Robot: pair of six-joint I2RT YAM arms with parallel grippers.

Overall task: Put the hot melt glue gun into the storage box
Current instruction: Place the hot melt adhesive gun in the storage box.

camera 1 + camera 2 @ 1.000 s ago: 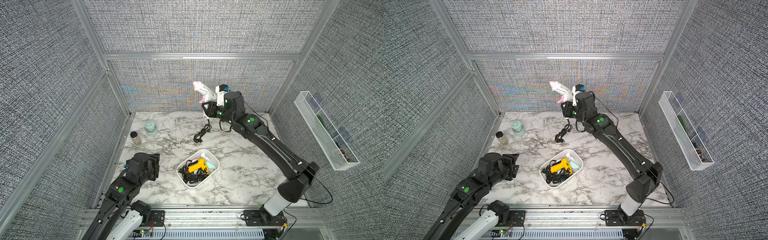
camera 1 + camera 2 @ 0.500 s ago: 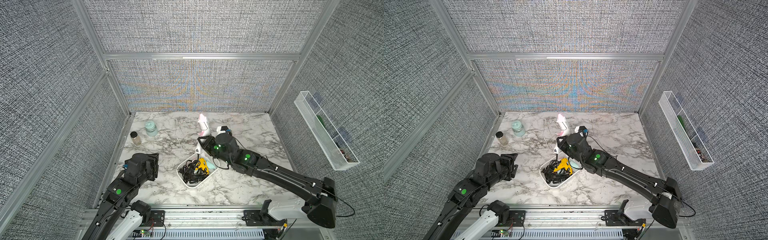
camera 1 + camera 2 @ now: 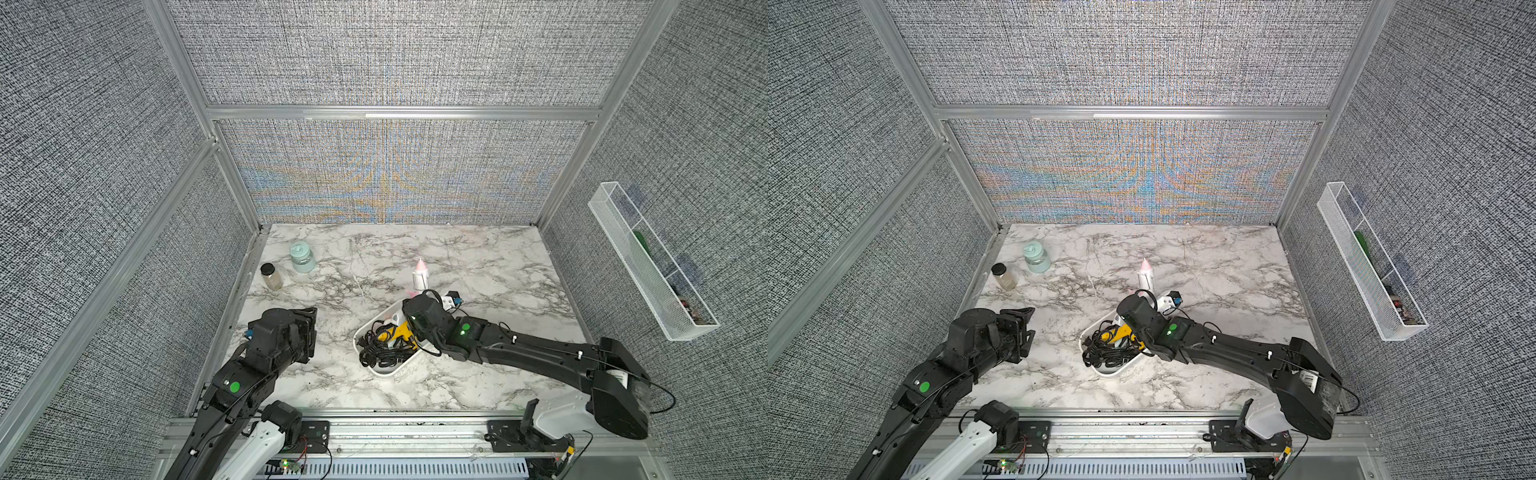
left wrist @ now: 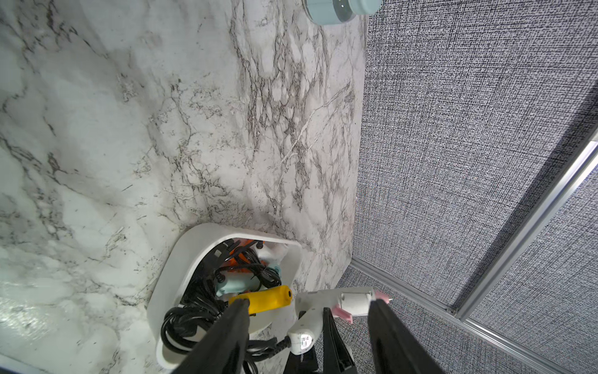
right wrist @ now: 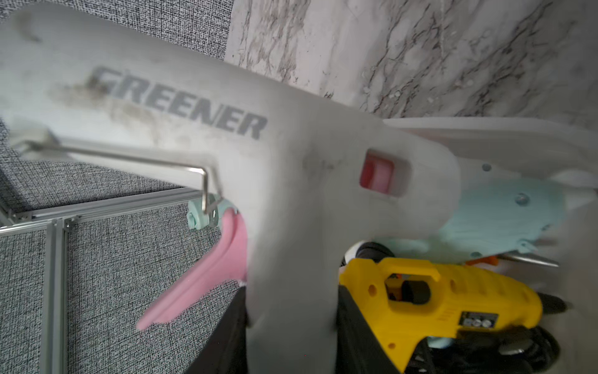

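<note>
Hot melt glue gun (image 3: 420,277), white with a pink trigger, is clamped by its handle in the right gripper (image 5: 293,336), fingers pressed on both sides. The gun is at the far end of the storage box (image 3: 388,372), nozzle toward the back wall; can't tell if it touches the rim. The box holds a yellow glue gun (image 5: 453,298), a teal glue gun (image 5: 498,220) and black cords (image 3: 380,351). Left gripper (image 4: 307,306) hovers left of the box, well apart, jaws spread, empty. Teal-lidded jar (image 3: 302,257) and black-lidded jar (image 3: 271,276) stand back left.
</note>
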